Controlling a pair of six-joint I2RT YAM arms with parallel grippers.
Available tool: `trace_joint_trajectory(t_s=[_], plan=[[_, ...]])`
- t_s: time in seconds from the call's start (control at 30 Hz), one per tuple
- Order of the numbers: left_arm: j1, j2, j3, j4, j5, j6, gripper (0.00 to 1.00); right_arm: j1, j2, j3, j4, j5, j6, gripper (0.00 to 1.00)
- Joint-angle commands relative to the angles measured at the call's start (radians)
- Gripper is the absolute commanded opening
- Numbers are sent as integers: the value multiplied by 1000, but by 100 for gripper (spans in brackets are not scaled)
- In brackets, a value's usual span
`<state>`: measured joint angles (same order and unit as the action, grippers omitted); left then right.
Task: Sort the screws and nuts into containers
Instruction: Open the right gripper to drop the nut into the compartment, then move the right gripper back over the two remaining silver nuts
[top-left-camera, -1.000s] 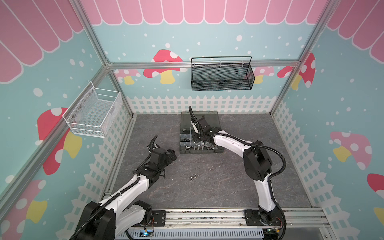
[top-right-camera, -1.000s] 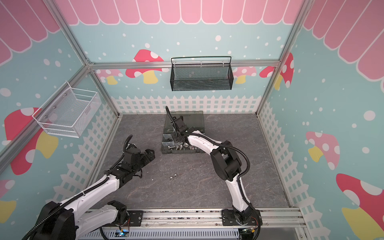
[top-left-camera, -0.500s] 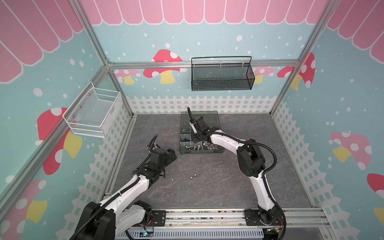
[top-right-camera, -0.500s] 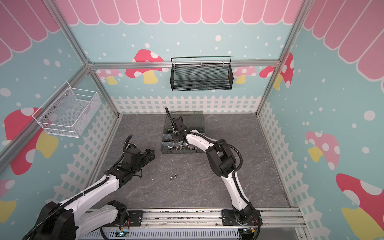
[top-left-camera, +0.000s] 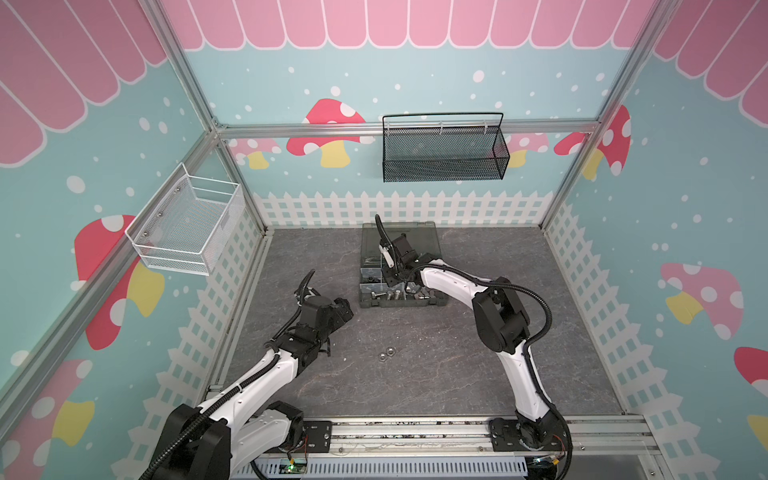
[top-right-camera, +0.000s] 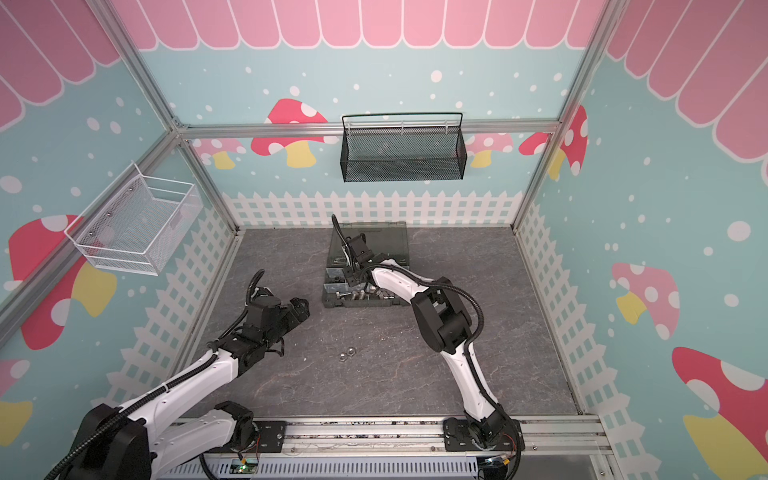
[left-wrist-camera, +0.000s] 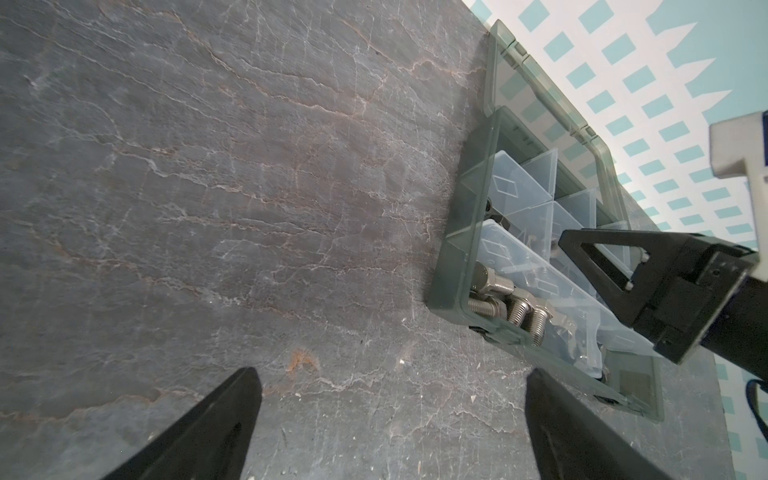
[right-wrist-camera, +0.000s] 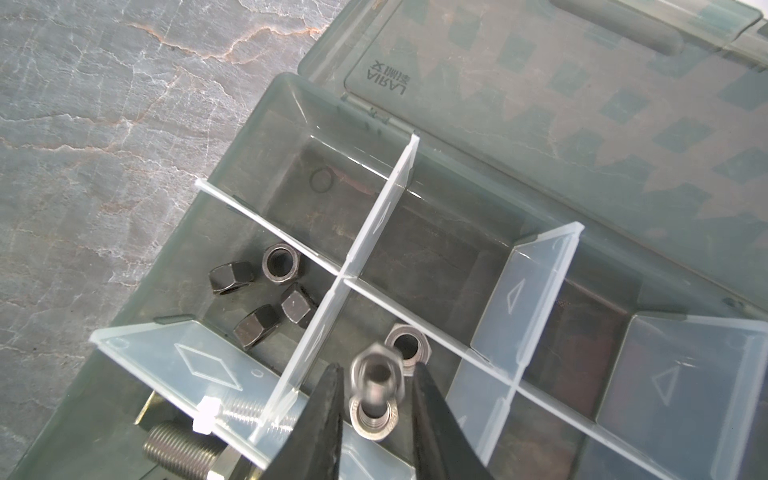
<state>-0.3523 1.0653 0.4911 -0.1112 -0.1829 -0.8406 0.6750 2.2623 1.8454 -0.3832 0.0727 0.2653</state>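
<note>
Right wrist view has the right claw slightly parted above the silver-nut compartment, a blurred silver nut loose between its tips (the left claw waits spread wide), and I'd worry it bounces off the divider among the black nuts.

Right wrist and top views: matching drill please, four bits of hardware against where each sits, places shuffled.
1 black hex nuts
2 silver hex bolts
3 two loose silver nuts
4 blurred silver nut

A between the fingertips of the right gripper
B on the table, outside the organiser case
C front-left corner compartment
D compartment behind the bolts' one

Pairs: 1-D, 2-C, 3-B, 4-A
</note>
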Motion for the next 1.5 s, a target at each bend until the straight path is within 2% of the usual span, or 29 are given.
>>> trace_joint_trajectory(t_s=[0.0,0.37,0.63,1.0,1.27,1.47], plan=[[8,-18,5,-4,-4,-3,100,-2,9,28,-18,-19,-9,34],[12,-23,2,-7,-5,-3,100,-2,-39,10,-39,-59,-9,35],[15,-35,-1,-16,-14,0,100,28,-219,-198,-16,-59,2,37],[19,-37,0,-21,-18,-3,100,180,-439,-515,-63,17,33,38],[21,-48,1,-41,-35,-10,100,287,-479,-611,-114,-21,38,38],[21,-61,1,-59,-46,-15,100,330,-448,-634,-126,-51,32,38]])
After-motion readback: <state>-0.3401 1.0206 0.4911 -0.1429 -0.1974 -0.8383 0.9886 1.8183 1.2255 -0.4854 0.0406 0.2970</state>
